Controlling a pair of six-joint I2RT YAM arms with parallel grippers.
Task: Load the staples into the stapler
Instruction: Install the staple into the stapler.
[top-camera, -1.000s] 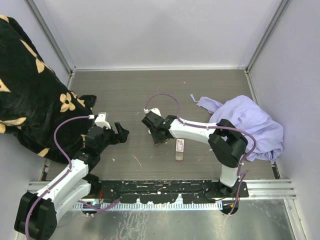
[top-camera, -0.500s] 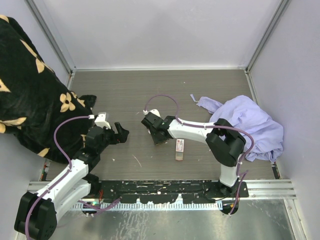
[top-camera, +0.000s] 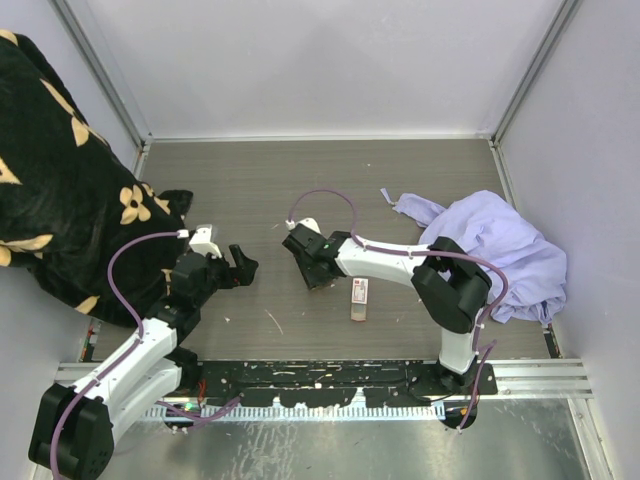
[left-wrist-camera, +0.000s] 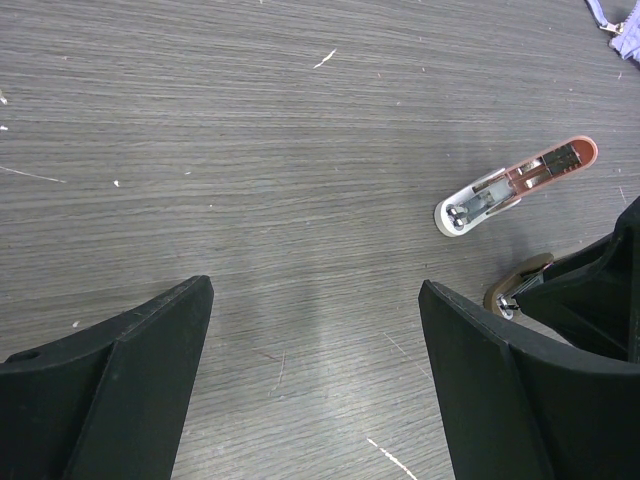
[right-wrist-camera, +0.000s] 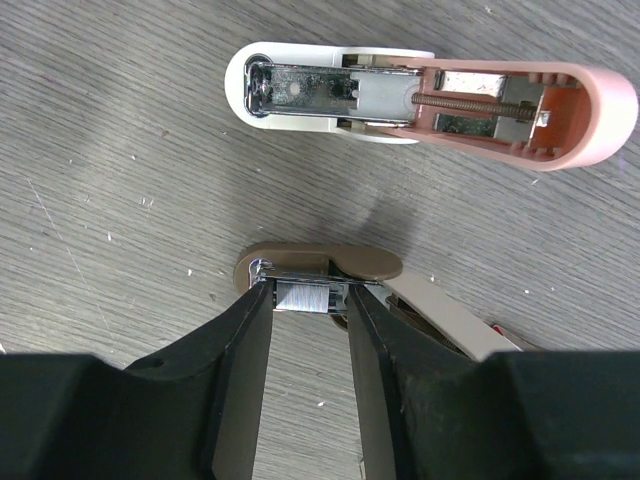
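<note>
At far left of the table (top-camera: 250, 180), right beside the L gripper (left-wrist-camera: 315, 290), a black blanket w/ tan flowers (top-camera: 60, 170) is heaped against the wall. The L gripper hovers over bare wood grain w/ its jaws spread wide and nothing btwn them. From its wrist cam the stapler (right-wrist-camera: 420, 95) lies ahead and to the right, not touching it.

Next over, near table centre, the R gripper (right-wrist-camera: 310, 305) points down at the tabletop. Its jaws stand narrow. A short silver strip of staples (right-wrist-camera: 312, 296) fills the gap btwn the tips, and both fingers (right-wrist-camera: 235, 380) appear to press on its ends, so it reads as pinched. Right at the tips, touching the strip's far side, sits a tan rounded piece (right-wrist-camera: 320, 262) w/ a chrome edge. A beige arm runs off from it under the R finger; can't tell what that part is.

Just beyond the R gripper's tips, apart from the strip and the tan piece, the stapler lies swung fully open on the table. Its white half shows the bare metal channel and its pink half shows the spring rod. In the top view it's hidden under the R gripper.

Far right, well clear of both grippers, a crumpled lavender cloth (top-camera: 505, 250) lies by the wall, partly behind the R arm.
</note>
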